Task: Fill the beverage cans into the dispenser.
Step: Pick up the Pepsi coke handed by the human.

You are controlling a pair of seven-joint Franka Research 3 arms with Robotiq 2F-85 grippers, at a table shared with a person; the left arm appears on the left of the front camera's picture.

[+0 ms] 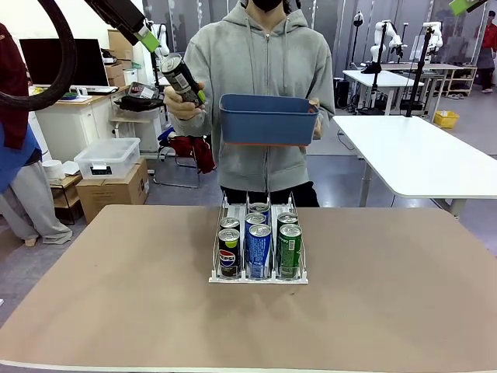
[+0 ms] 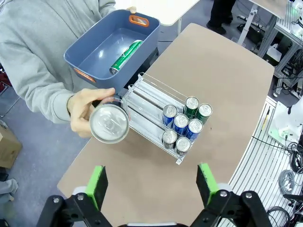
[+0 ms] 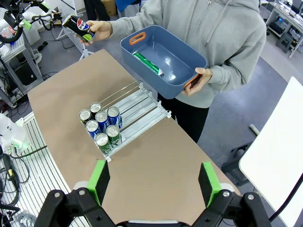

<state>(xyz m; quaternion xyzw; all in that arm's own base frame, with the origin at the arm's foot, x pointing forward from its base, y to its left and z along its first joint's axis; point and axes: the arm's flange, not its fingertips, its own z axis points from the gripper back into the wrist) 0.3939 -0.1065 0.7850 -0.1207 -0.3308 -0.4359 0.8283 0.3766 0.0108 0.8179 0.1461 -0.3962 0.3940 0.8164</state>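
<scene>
The person's hand (image 1: 180, 107) holds a black Pepsi can (image 1: 180, 76) beyond the far edge of the table (image 1: 388, 311), on the left. Its silver top is turned toward the left gripper (image 2: 152, 166), which stands wide open and holds nothing. The right gripper (image 3: 152, 164) is also wide and empty. I judge the can to be thin aluminium, smooth and round, so it may slip and would dent under a hard squeeze. The best hold is across the middle of the body, below the rim. Whether it is full, and so heavy, I cannot tell. The dispenser (image 1: 258, 280), clear and stiff with thin dividers, sits mid-table with seven cans (image 1: 258, 247) at its front. One green can (image 2: 125, 56) lies in the blue bin (image 2: 147, 38), a matte plastic tub.
</scene>
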